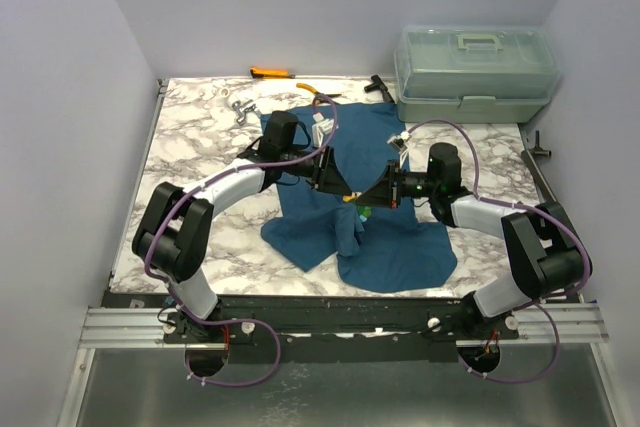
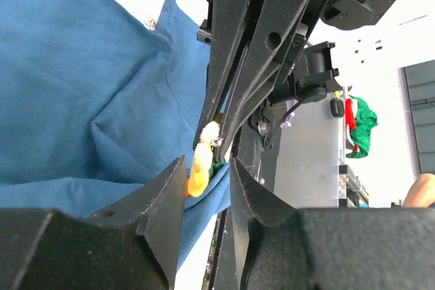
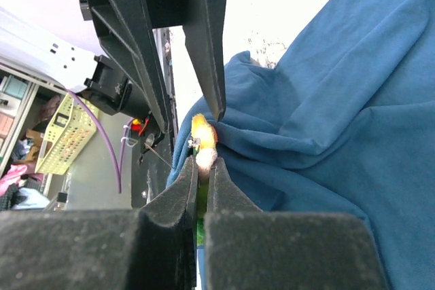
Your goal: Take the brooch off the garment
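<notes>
Your right hand (image 3: 202, 163) fills the bottom of its wrist view, fingers pressed together and pinching the brooch (image 3: 202, 144), whose yellow and pale beads show just past the tips against a raised fold of the garment (image 3: 340, 134). Your left hand (image 2: 208, 162) faces it tip to tip from the other side, fingers spread with the beads sitting in the gap, though you cannot tell whether either pad touches them. From above, both hands meet over the middle of the garment, which lies rumpled on the marble counter (image 1: 200, 147).
</notes>
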Available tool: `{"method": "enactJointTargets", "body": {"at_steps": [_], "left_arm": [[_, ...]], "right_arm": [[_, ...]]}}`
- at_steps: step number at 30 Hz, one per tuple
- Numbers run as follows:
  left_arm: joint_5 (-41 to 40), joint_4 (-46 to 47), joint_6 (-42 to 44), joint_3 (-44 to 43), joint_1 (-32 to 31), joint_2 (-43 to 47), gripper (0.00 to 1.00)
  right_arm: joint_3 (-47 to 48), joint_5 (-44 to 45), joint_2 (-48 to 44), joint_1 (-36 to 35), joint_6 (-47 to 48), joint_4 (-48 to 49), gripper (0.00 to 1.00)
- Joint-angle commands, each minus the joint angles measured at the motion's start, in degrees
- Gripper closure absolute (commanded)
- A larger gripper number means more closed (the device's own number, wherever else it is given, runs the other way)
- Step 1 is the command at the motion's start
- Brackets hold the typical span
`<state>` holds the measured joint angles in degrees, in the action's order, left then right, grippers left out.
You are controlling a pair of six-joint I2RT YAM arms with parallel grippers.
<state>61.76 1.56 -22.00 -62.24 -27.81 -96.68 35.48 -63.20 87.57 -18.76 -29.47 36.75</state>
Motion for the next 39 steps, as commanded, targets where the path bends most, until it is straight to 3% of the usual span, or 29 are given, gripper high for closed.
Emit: {"method": "enactJointTargets", "body": {"at_steps": [1,13,15,19,27,30,35,39], "left_arm": [[1.76,3.35,-1.62,1.21,0.83,1.53,0.65],[1.89,4.59,1.84,2.66,1.94,0.69,0.62],[1.74,1.42,7.04,3.04,2.15,0.91,0.56],[-0.34,-8.12,18.63,3.43,2.15,2.9,0.46],[-6.17,-9.68,21.74,4.06,0.98,2.3,0.4],[-6.43,-9.75,21.69,3.75,0.01,1.53,0.44],[-5.34,-9.74,21.74,3.01,-0.4,1.27,0.74],[-4.02,-9.67,21.69,2.91,-0.4,2.32,0.86]], "right_arm": [[-0.31,0.44,-1.44,0.1,0.93,1.17,1.0],[0.65,1.86,-2.12,0.11,4.51,-1.69,0.99],[1.59,2.94,-5.15,0.12,7.42,-4.86,0.99],[2.79,5.65,-2.58,0.04,11.03,-9.27,0.99],[3.55,7.98,-2.3,0.05,12.11,-11.11,0.99],[3.71,8.66,-2.41,-0.04,13.0,-12.17,1.0],[4.05,10.87,-2.03,-0.32,15.37,-14.82,0.99],[4.51,13.95,-0.82,-1.51,20.04,-18.52,1.0]]}}
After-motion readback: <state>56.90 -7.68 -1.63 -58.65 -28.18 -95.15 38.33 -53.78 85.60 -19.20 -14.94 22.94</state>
